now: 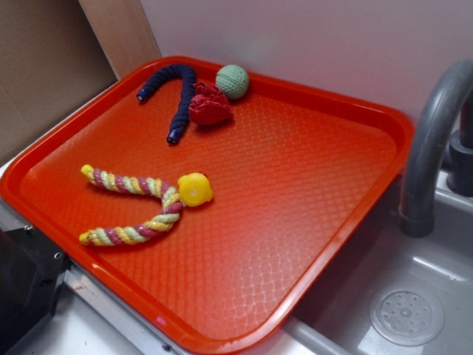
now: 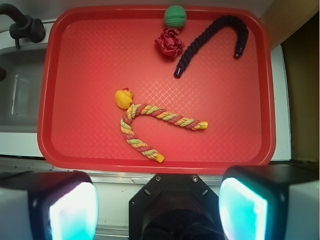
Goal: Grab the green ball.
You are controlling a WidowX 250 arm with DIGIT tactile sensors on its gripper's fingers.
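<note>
The green ball (image 1: 233,81) is pale mint with a ridged surface and rests at the far rim of the red tray (image 1: 310,170). In the wrist view the green ball (image 2: 175,16) sits at the top edge of the tray (image 2: 90,75). My gripper (image 2: 157,207) hangs high above the tray's near edge, far from the ball. Its two pale fingers (image 2: 72,210) stand wide apart with nothing between them. The gripper does not show in the exterior view.
A crumpled red cloth (image 1: 209,105) touches the ball, beside a dark blue rope (image 1: 177,96). A striped rope beside a yellow rubber duck lies at the tray's left. A sink with a grey faucet (image 1: 432,140) is on the right.
</note>
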